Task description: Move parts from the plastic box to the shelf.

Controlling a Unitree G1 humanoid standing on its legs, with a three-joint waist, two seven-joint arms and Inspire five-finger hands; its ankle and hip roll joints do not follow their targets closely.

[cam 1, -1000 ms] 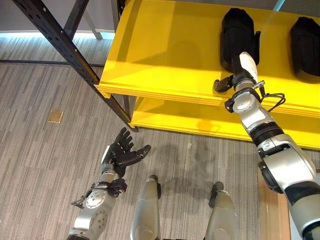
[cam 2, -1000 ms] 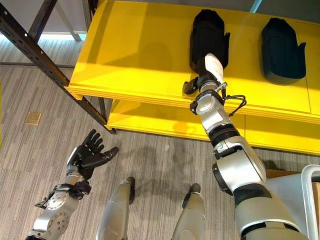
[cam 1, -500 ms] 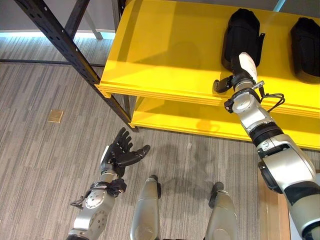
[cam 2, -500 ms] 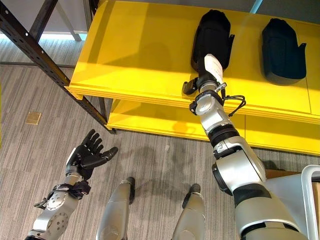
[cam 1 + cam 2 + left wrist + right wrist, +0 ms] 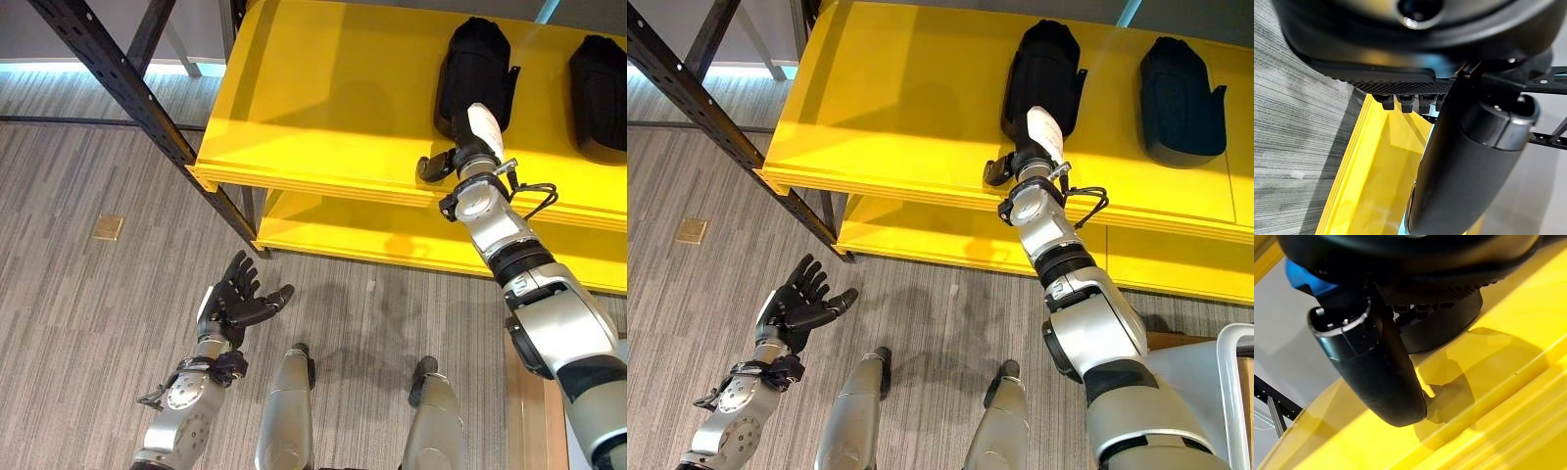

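1. The left hand (image 5: 235, 299) is hanging low over the floor, in front of the shelf's left end, fingers spread, holding nothing.
2. The right hand (image 5: 470, 132) is reaching onto the shelf, its fingers lying straight against the near end of a black part (image 5: 475, 64); the part is resting flat on the shelf just beyond the fingertips, and nothing is curled round it.
3. A second part (image 5: 600, 78) is lying further right.
4. To finish well, the hand should probably be drawing straight back, without dragging the part toward the shelf edge.

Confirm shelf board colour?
Bright yellow shelf board, on a dark metal frame; clearest in the left eye view.
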